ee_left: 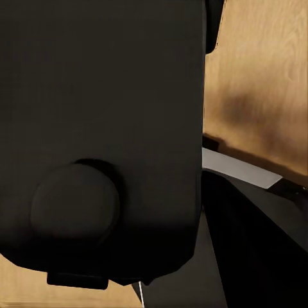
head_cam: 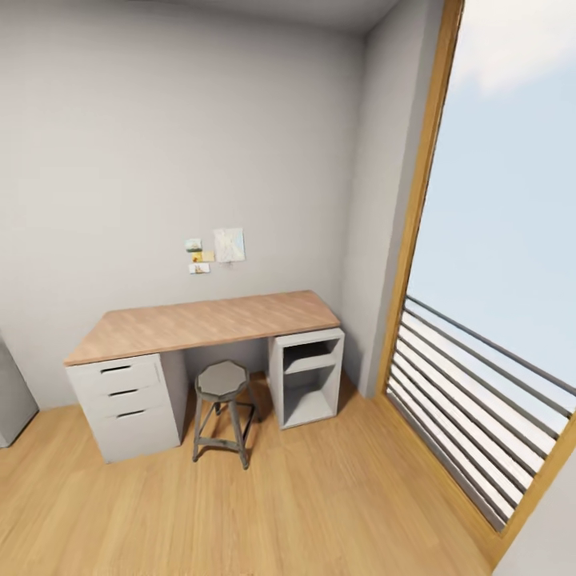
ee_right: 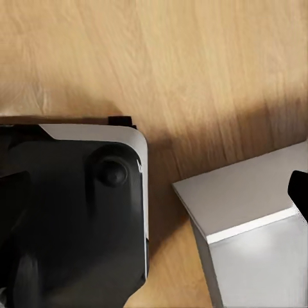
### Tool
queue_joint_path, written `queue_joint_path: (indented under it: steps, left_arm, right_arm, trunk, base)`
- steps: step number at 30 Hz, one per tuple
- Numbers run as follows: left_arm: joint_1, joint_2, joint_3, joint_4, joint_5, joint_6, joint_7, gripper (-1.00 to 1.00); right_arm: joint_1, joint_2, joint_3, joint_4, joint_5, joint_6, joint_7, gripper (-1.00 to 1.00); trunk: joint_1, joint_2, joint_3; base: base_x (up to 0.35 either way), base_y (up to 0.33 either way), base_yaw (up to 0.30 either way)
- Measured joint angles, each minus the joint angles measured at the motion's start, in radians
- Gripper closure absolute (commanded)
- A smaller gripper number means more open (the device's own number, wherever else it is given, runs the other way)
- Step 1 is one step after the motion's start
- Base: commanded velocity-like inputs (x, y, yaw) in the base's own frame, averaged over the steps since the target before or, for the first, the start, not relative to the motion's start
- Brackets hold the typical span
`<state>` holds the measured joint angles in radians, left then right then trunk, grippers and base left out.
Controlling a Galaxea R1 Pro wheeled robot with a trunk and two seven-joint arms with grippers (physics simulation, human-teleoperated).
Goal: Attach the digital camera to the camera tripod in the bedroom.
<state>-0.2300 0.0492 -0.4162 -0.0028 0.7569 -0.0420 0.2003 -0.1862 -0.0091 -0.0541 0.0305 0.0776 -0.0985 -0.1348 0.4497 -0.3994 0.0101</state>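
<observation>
Head view, room: white matte walls, light wood plank floor (head_cam: 304,512); this corner fits the bedroom.
Head view, tabletop (head_cam: 204,322): long rectangular slab of warm wood grain, running along the wall, carried by a pale grey drawer unit (head_cam: 128,406) with three dark slot handles and a pale grey open shelf unit (head_cam: 308,386).
Head view, stool (head_cam: 222,410): dark metal, octagonal seat, splayed legs with cross rungs, tucked between the two units.
Head view, wall notes (head_cam: 218,250): one white sheet and a few small cards pinned above the tabletop; any writing too small to read.
Head view, window (head_cam: 496,240): tall, wood-framed, grey horizontal railing bars across its lower part, sky beyond.
Head view, task things: I can place neither camera nor tripod here, so no heading or long axis to report.
Left wrist view: smooth black rounded housing (ee_left: 102,135) with a round boss, close to the lens; wood floor behind.
Left fingers: state cannot be told.
Right wrist view: black and white rounded casing (ee_right: 77,205), a grey box-shaped body (ee_right: 250,224) beside it, wood floor under both.
Right fingers: state cannot be told.
</observation>
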Motion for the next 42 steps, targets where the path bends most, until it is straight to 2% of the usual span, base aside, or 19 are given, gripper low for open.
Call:
queue_joint_path:
  steps: [42]
  left_arm:
    - [0.000, -0.002, 0.000, 0.000, 0.000, 0.000, 0.000, 1.00]
  right_arm:
    - [0.000, 0.000, 0.000, 0.000, 0.000, 0.000, 0.001, -1.00]
  trunk:
    - [0.000, 0.000, 0.000]
  base:
    - [0.000, 0.000, 0.267]
